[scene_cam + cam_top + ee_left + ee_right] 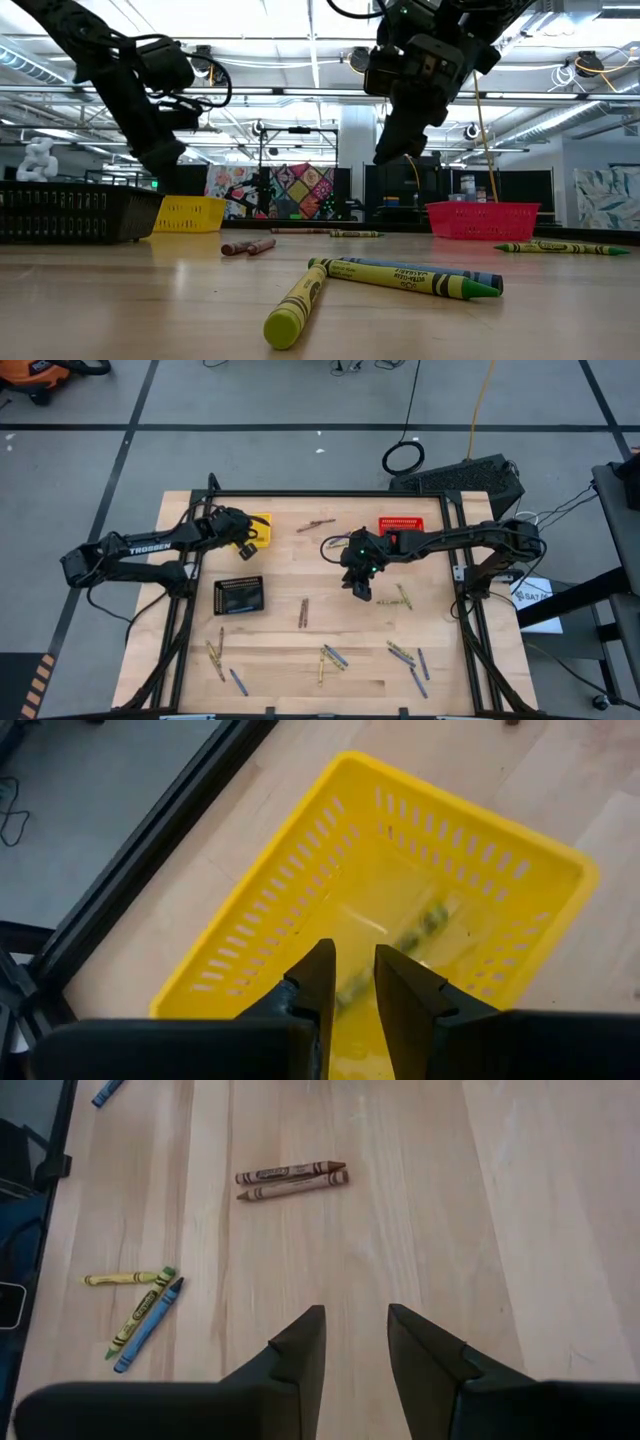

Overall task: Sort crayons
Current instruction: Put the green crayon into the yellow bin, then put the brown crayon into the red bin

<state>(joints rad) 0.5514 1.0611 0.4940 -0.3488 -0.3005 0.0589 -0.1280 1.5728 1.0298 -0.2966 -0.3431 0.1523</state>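
high view: most crayons [331, 657] lie loose on the table [280, 585], well apart from the yellow basket [262, 528], so sorting looks barely begun. left gripper [243, 546] hangs over that basket.

low view: thin paper-wrapped sticks, yellow and blue, lie near the front.

left wrist view: jaws parted, empty; a blurred yellowish crayon [425, 925] lies in the basket.

right wrist view: right gripper [355, 1342] open, empty, near two brown crayons [290, 1179].
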